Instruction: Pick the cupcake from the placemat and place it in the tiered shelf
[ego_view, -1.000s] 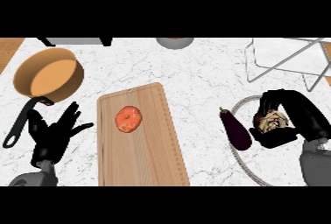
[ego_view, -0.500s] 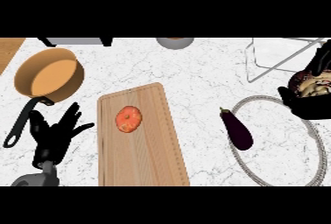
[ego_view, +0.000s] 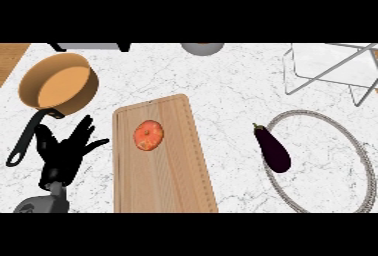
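No cupcake is seen; soft and light, it is best held by its base. The left hand (ego_view: 65, 150), at eight o'clock, rests with fingers spread; the right hand is out of view.

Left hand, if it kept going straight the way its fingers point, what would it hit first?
The left hand points up the view and slightly right. The first thing on that line looks like the pan, probably its near wall, though the hand's height over the counter is unclear, so it might pass above.
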